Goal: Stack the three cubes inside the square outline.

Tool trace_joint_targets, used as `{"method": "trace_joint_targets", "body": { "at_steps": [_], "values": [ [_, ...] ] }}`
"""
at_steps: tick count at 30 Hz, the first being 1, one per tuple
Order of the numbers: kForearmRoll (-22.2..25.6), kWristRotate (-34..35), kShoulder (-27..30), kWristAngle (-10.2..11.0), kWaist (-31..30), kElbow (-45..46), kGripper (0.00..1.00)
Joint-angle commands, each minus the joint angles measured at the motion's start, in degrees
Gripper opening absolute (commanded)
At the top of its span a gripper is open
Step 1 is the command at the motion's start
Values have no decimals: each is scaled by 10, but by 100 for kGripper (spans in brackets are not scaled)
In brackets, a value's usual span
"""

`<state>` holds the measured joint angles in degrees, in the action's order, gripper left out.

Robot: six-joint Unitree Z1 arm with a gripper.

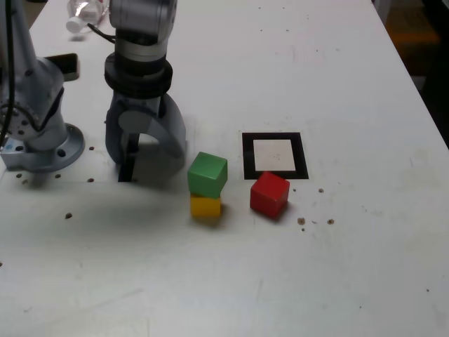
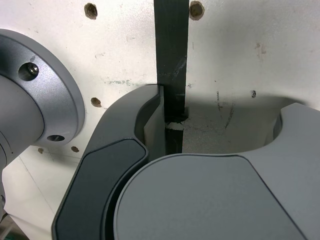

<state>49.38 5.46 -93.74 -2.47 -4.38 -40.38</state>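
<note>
The green cube (image 1: 208, 173) sits on top of the yellow cube (image 1: 205, 206) on the white table. To their right in the exterior view lies the square outline (image 1: 274, 156), a black frame whose white centre holds nothing. The red cube (image 1: 269, 194) stands on the table just in front of the outline's near edge. My gripper (image 1: 144, 158) points down at the table to the left of the cubes in that view, well apart from them. It is open, with only the table and a black strip on it between its fingers (image 2: 225, 100). No cube shows in the wrist view.
A short black strip (image 1: 127, 168) (image 2: 171, 60) lies on the table under the gripper. The arm's base (image 1: 42, 140) stands at the exterior view's left. A plastic bottle (image 1: 84, 14) and a dark flat object (image 1: 66, 64) lie behind it. Small holes dot the tabletop.
</note>
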Motion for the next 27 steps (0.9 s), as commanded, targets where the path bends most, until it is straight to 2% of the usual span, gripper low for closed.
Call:
{"method": "trace_joint_targets", "body": {
  "at_steps": [1,9,12,17,19,22,27],
  "values": [
    [0,1,1,-1,0,3,83],
    [8,1,9,0,0,6,83],
    [32,7,23,9,0,2,83],
    [106,26,37,43,0,-42,83],
    [135,26,40,49,0,-66,83],
    [223,16,47,57,0,-150,83],
    [292,-11,46,66,0,-244,83]
  ]
}}
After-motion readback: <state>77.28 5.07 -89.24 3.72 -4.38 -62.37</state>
